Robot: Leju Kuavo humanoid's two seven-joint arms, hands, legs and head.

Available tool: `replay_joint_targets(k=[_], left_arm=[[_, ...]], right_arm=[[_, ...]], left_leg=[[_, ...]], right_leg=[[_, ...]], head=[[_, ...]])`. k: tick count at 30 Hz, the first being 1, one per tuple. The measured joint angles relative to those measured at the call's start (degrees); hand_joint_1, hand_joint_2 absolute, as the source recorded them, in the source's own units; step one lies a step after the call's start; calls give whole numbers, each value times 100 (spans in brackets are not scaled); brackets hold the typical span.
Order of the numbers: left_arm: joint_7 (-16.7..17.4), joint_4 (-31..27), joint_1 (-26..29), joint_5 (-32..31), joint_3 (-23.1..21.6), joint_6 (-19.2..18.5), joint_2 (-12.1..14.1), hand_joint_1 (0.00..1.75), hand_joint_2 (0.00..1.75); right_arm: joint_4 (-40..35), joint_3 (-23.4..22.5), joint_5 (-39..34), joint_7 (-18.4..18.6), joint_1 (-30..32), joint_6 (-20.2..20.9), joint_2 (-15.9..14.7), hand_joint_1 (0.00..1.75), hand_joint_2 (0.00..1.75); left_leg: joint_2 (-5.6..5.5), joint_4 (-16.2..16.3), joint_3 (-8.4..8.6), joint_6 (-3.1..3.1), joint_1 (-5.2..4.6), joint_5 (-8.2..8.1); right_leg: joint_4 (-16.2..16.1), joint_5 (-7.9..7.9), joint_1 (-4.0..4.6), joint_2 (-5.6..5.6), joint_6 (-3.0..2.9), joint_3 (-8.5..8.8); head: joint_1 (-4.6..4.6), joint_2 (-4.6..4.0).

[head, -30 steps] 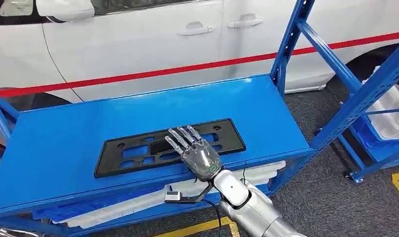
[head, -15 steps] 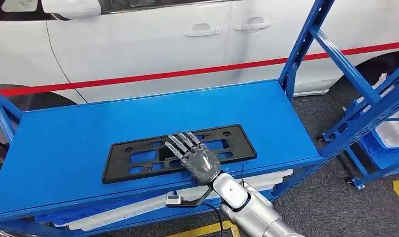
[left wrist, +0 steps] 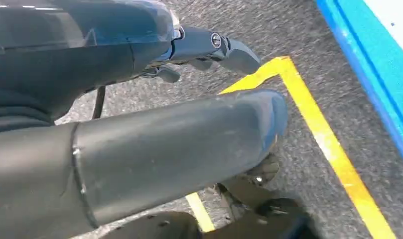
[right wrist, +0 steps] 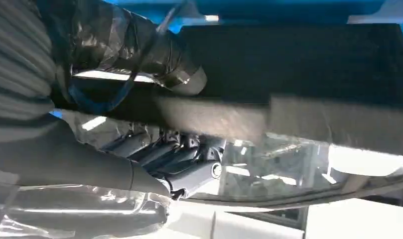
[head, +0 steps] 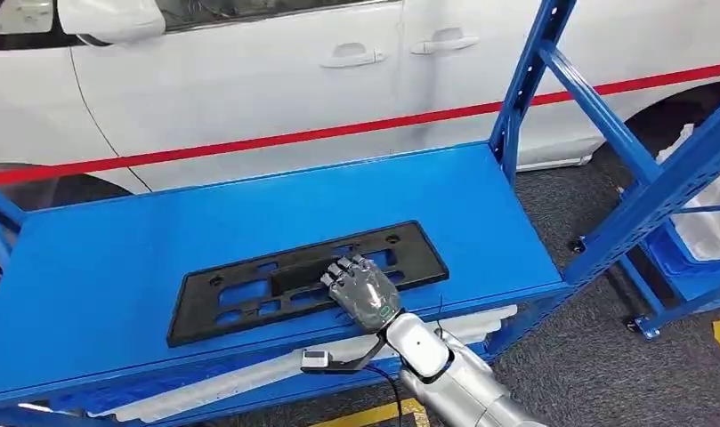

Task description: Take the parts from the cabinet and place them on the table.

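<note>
A flat black plastic plate (head: 249, 289) with several cut-outs lies on the top blue shelf (head: 116, 258) of the cabinet, close to its front edge. My right hand (head: 363, 292) sits at the plate's near edge, right of its middle, with the fingers curled down onto it. In the right wrist view the thumb (right wrist: 139, 55) lies against one side of the black plate (right wrist: 299, 59) and the fingers (right wrist: 169, 154) close on the other side. My left hand (left wrist: 204, 74) hangs above the grey floor and holds nothing.
A white car (head: 276, 71) with a red stripe stands right behind the cabinet. Blue uprights (head: 525, 80) rise at the shelf's right end. White foam trays (head: 463, 316) lie on the lower shelf. Yellow lines (left wrist: 334, 159) mark the floor.
My right hand's fingers, stretched flat over the plate a second ago, have curled down and closed on its near edge. The head camera has swayed slightly.
</note>
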Motion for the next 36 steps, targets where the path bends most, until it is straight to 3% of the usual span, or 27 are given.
replay_joint_targets(k=[1,4,6,7,8,10,11,12,13,15,16,17,20,22,23,25,26,27,28,29,30,31,32,36], left_arm=[[-7,0,-8,2,0,4,0,0,0],[-42,0,-1,17,0,11,-2,0,0],[-54,0,0,20,0,17,-9,0,0],[-59,0,-6,22,0,24,-9,0,0],[-66,0,-12,22,0,50,-7,0,0],[-83,0,-12,22,0,125,-7,0,0],[-96,0,-8,26,0,173,-7,0,0],[-107,0,-4,33,0,212,-7,0,0],[-118,0,0,44,0,256,-9,0,0],[-172,0,1,68,-2,351,-20,0,0],[-190,0,5,88,-2,409,-28,0,0],[-216,0,3,120,-2,489,-28,0,0],[-297,0,38,164,0,551,-28,0,0],[-374,0,44,160,0,549,-24,0,0],[-400,0,48,135,-2,614,-26,0,0],[-457,0,71,118,-2,726,-39,0,0],[-479,0,88,120,-2,750,-39,0,0],[-503,0,98,122,-2,758,-37,0,0],[-531,0,101,127,-2,761,-37,0,175],[-564,0,100,131,-2,752,-37,0,175],[-595,0,99,138,-2,712,-37,0,175],[-621,0,100,149,-2,644,-35,0,175],[-634,0,99,177,-2,529,-35,0,175],[-656,0,157,225,-2,330,-33,0,175]], right_arm=[[0,0,7,-2,8,-11,-4,175,175],[-44,-20,7,0,46,-24,-26,175,175],[-92,-74,7,-2,65,-31,-50,175,175],[-112,-103,7,0,70,-46,-55,175,175],[-127,-118,2,4,74,-77,-72,175,175],[-168,-168,-20,4,133,-131,-105,175,175],[-201,-192,-57,-4,178,-173,-125,175,175],[-263,-227,-96,-11,220,-221,-142,175,175],[-335,-262,-142,-28,236,-269,-157,175,175],[-559,-328,-366,-126,246,-434,-173,175,175],[-733,-373,-508,-192,251,-520,-184,175,175],[-955,-413,-666,-284,255,-575,-184,175,175],[-1636,-505,-940,-455,271,-560,-199,175,175],[-2075,-540,-1100,-588,261,-562,-199,175,175],[-2250,-540,-1148,-643,239,-564,-197,175,175],[-2507,-540,-1200,-724,221,-577,-192,175,175],[-2557,-540,-1209,-745,227,-577,-195,175,175],[-2610,-540,-1215,-772,244,-577,-195,175,175],[-2687,-540,-1224,-778,261,-577,-195,175,175],[-2787,-540,-1246,-794,266,-577,-195,175,175],[-2908,-540,-1272,-833,254,-577,-195,175,175],[-3046,-540,-1318,-857,239,-577,-195,175,175],[-3184,-540,-1357,-900,218,-581,-197,175,175],[-3484,-520,-1436,-1003,223,-608,-203,175,175]], left_leg=[[-6,-237,116,21,-21,-65],[-21,-292,114,84,-57,-54],[-8,-376,155,173,7,5],[-6,-393,167,210,0,11],[4,-392,161,246,0,10],[10,-389,155,258,-9,4],[9,-382,154,259,-10,2],[4,-379,158,256,-10,-2],[-2,-368,163,250,-10,-9],[-7,-335,177,220,-9,-44],[-5,-325,160,198,-13,-60],[-5,-286,134,161,-56,-75],[1,-332,146,61,-40,-62],[0,-217,114,2,-23,-179],[0,72,-14,-12,-21,-376],[0,988,-434,-44,-17,-805],[0,1367,-621,-59,-16,-898],[0,1463,-683,-62,-14,-863],[0,1325,-641,-62,-11,-714],[1,960,-482,-58,-8,-478],[3,403,-221,-48,-1,-173],[6,-36,-10,-30,3,17],[-1,-220,77,-15,-25,-79],[-21,-269,79,119,-33,-51]], right_leg=[[15,-14,36,3,24,-10],[-2,12,20,9,113,-33],[32,-36,16,7,178,-29],[207,-172,20,-4,196,-97],[585,-398,11,-2,213,-275],[1470,-778,-9,-5,248,-705],[1734,-817,-16,-5,261,-843],[1708,-719,-28,-5,266,-842],[1427,-507,-35,-7,260,-719],[407,20,-35,-11,216,-225],[98,3,-25,-13,177,-85],[34,7,5,-13,173,-84],[50,6,30,8,114,-106],[-23,38,-26,-9,40,-60],[-24,32,-29,-24,-8,-58],[-22,24,-15,-27,-24,-52],[-18,17,-6,-28,-33,-51],[-14,15,-3,-26,-35,-48],[-9,12,-4,-24,-35,-45],[3,2,-5,-20,-27,-42],[21,-13,-8,-15,-9,-33],[40,-35,-8,-15,15,-21],[73,-59,40,-7,56,-40],[42,-30,29,-9,170,-43]], head=[[0,0],[0,0],[0,0],[4,0],[0,0],[2,2],[0,2],[2,0],[0,0],[2,0],[0,0],[-2,2],[0,0],[0,0],[-2,0],[0,0],[-2,0],[0,0],[-2,0],[-2,0],[-2,0],[-2,0],[0,0],[0,2]])
